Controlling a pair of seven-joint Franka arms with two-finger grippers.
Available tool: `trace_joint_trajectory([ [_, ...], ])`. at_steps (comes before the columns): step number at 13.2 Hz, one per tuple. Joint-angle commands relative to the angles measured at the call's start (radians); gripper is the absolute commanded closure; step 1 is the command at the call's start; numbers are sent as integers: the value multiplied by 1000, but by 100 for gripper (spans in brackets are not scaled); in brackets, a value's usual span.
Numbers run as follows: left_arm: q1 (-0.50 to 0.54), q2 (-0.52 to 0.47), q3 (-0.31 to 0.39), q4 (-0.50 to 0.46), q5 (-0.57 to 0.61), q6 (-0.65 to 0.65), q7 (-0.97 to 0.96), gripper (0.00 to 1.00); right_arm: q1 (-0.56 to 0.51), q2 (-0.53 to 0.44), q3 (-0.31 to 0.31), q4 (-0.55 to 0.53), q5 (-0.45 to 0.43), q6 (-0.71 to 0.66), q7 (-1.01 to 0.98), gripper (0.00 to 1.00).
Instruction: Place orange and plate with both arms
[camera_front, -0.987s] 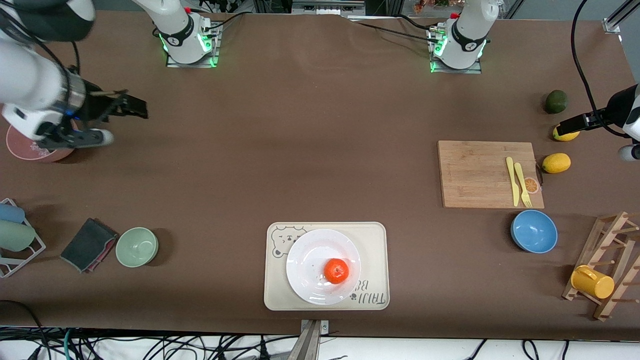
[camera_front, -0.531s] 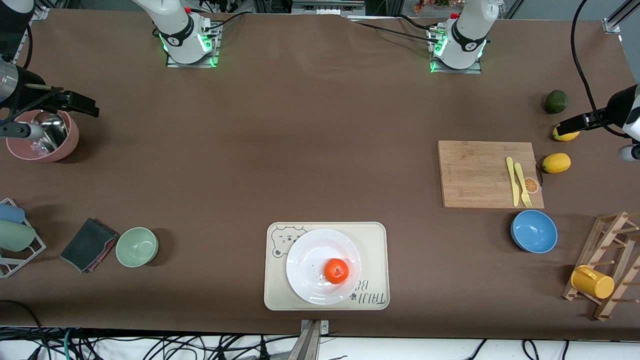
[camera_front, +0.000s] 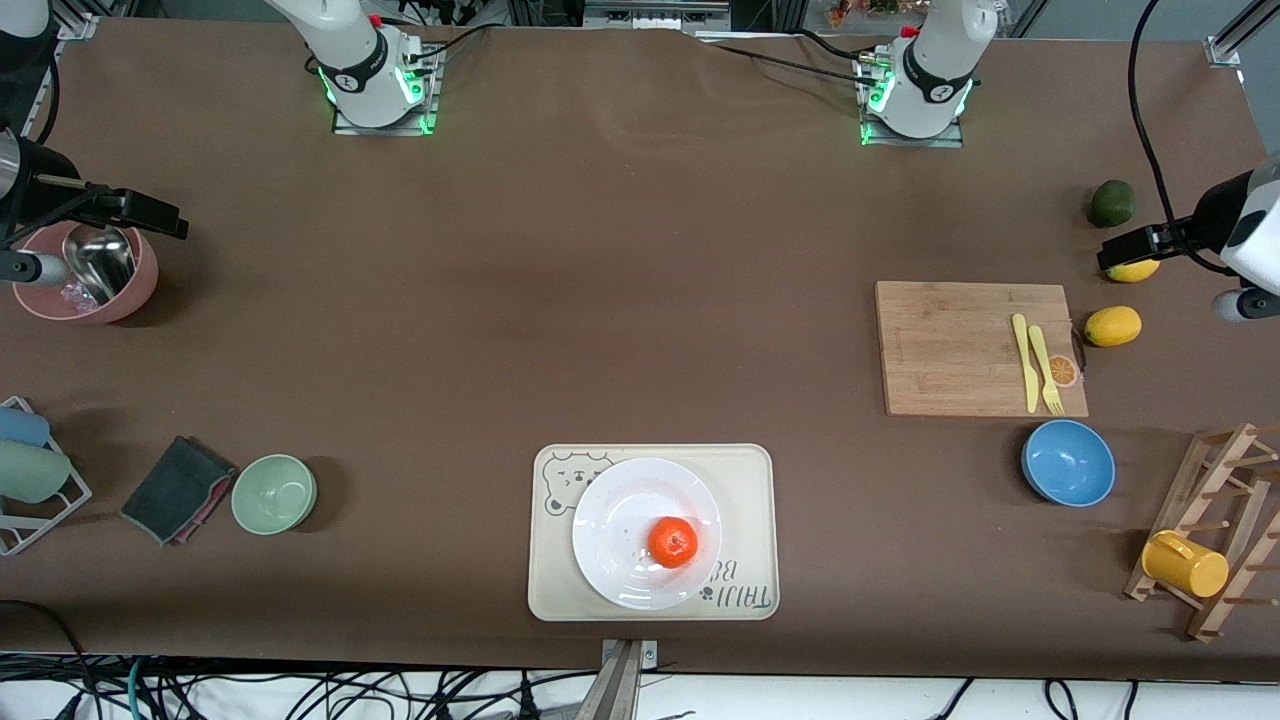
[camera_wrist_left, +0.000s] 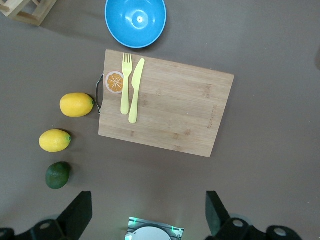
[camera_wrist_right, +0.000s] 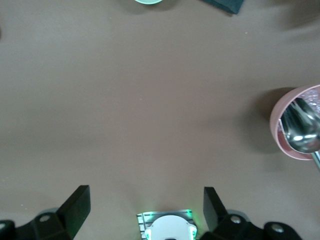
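Note:
The orange (camera_front: 673, 541) lies on the white plate (camera_front: 610, 500). The plate sits on the beige bear-print tray (camera_front: 748, 480) near the table's front edge. Neither shows in the wrist views. My right gripper (camera_front: 152, 212) is open and empty, up in the air beside the pink bowl (camera_front: 120, 290) at the right arm's end; its wrist view (camera_wrist_right: 146, 196) shows bare table between the fingers. My left gripper (camera_front: 1130, 246) is open and empty, over a lemon (camera_front: 1138, 270) at the left arm's end; it also shows in its wrist view (camera_wrist_left: 148, 199).
A cutting board (camera_front: 950, 345) bears a yellow fork and knife. Round it lie a blue bowl (camera_front: 1068, 462), a second lemon (camera_front: 1112, 326), a dark green fruit (camera_front: 1111, 203) and a wooden rack with a yellow mug (camera_front: 1185, 563). A green bowl (camera_front: 274, 493) and a dark cloth (camera_front: 177, 489) lie toward the right arm's end.
My right arm has drawn back toward its end of the table and uncovered the pink bowl with its metal spoon. My left gripper has shifted slightly. The orange and plate have not moved.

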Motion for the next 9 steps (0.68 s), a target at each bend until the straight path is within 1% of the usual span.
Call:
trace_joint_trajectory([
  [1,-5,7,-10,30,-13,-29,14,0,-2,1,1,5,31,18,17,0],
  [2,-5,7,-36,32,-4,-29,5,0,-2,1,1,7,25,28,15,0],
  [3,-5,7,-41,32,-2,-29,5,0,0,3,6,10,24,29,15,0],
  [9,-7,8,-45,33,-3,-29,2,0,6,3,8,10,24,35,14,0],
])
